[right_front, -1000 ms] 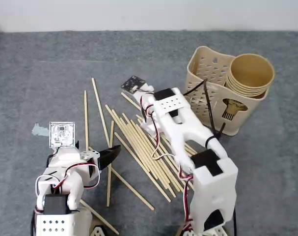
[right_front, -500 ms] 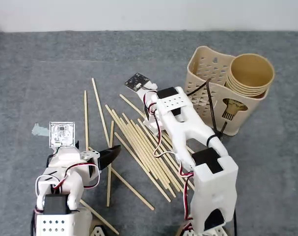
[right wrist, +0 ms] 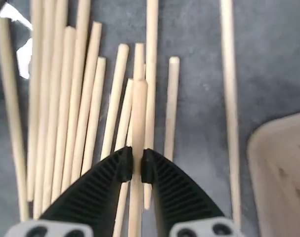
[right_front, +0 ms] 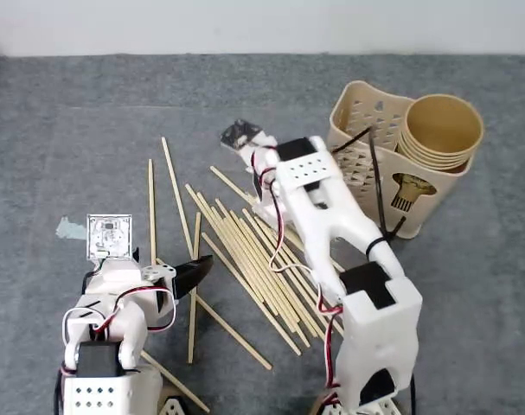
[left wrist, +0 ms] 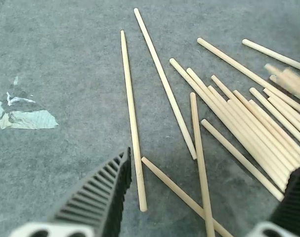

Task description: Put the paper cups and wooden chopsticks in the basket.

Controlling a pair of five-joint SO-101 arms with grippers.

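Pinching a single wooden chopstick between its closed fingers, the right gripper hangs over the loose chopsticks strewn across the grey table, near the basket. Stacked paper cups sit inside that basket. The left gripper hovers with fingers spread wide, at the pile's other edge.

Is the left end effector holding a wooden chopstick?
No, the left end effector is open and holds nothing, while the wooden chopsticks lie loose on the table.
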